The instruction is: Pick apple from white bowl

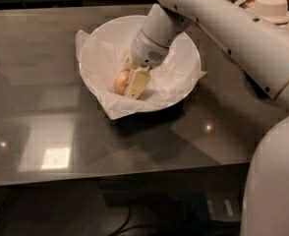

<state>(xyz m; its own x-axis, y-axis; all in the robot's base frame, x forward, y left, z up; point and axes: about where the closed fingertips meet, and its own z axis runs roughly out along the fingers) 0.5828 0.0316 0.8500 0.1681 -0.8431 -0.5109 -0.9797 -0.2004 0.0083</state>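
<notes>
camera view: gripper [129, 82] by apple [119, 82] in bowl [189, 42]

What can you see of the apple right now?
The apple is small and round, yellow-orange with a reddish blush, and looks smooth-skinned. It lies on the crinkled paper liner inside the white bowl, toward its left front. The gripper sits right against the apple's right side, hiding part of it.

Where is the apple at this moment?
In the camera view, the apple lies inside the white bowl, left of its centre on the paper liner, with the gripper close beside it.
</notes>
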